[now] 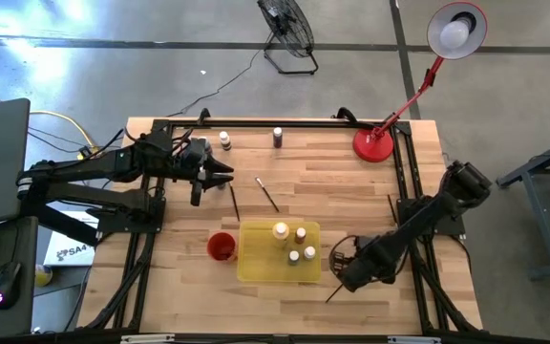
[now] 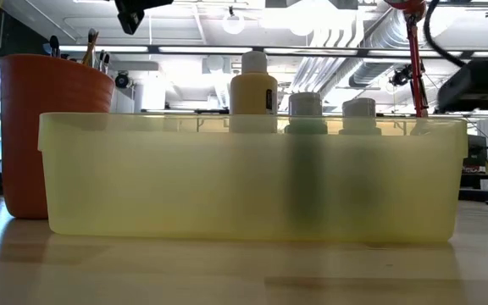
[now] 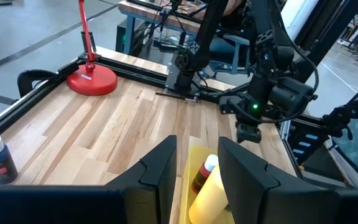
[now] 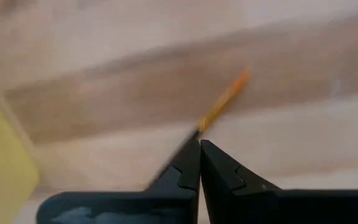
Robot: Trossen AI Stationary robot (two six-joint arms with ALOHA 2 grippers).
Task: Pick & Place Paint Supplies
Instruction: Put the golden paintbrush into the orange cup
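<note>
A thin paintbrush [image 1: 333, 293] with a dark handle and an orange end [image 4: 225, 99] lies on the wood just right of the yellow tray [image 1: 256, 268]. My right gripper [image 1: 340, 275] points down over it, shut. Several paint bottles [image 1: 294, 244] stand in the tray on their bases. Two more bottles [image 1: 224, 140] [image 1: 277, 137] stand near the far edge. Loose brushes [image 1: 234, 201] [image 1: 267, 194] lie flat mid-table. Brushes [image 2: 91, 47] stick up out of the red cup [image 1: 221, 247]. My left gripper [image 1: 220, 172] hangs open above the table's far left, holding nothing. My right gripper's shut fingertips [image 4: 191, 152] come from above, right at the spot where the brush's dark handle meets its orange end [image 4: 205, 121]. The handle runs on behind one finger. Whether the fingers touch the brush I cannot tell.
A red desk lamp [image 1: 373, 143] stands at the far right corner. Another brush [image 1: 391, 205] lies near the right rail. A black frame rail [image 1: 285, 122] borders the table. Bare wood lies between the tray and the far bottles.
</note>
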